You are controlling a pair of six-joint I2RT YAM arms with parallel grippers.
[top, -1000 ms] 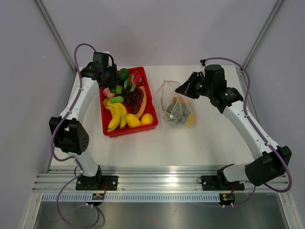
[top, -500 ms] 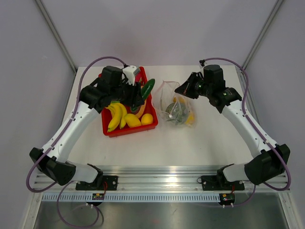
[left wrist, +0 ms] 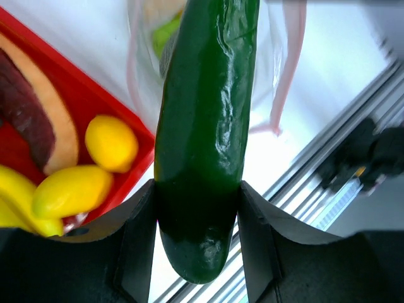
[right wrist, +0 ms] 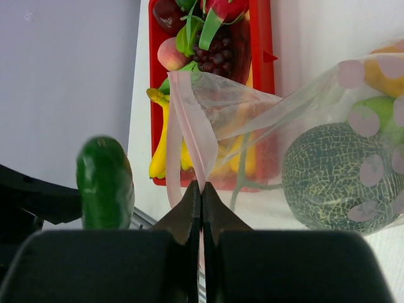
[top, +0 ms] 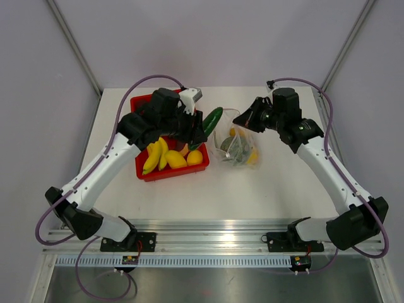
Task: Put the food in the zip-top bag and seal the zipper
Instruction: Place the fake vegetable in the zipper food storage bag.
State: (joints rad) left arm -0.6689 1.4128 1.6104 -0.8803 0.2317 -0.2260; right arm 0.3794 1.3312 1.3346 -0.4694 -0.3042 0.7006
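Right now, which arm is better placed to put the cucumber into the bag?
Left. The left gripper is shut on the cucumber, whose tip is at the zip-top bag mouth. The right gripper pinches the pink zipper, holding that mouth up.

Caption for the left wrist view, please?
A green cucumber clamped in the left hand, its tip toward the zip-top bag, red tray alongside.

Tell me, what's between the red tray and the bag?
The green cucumber, pinched in the left claw, hangs over the gap between tray and bag; the top view shows it.
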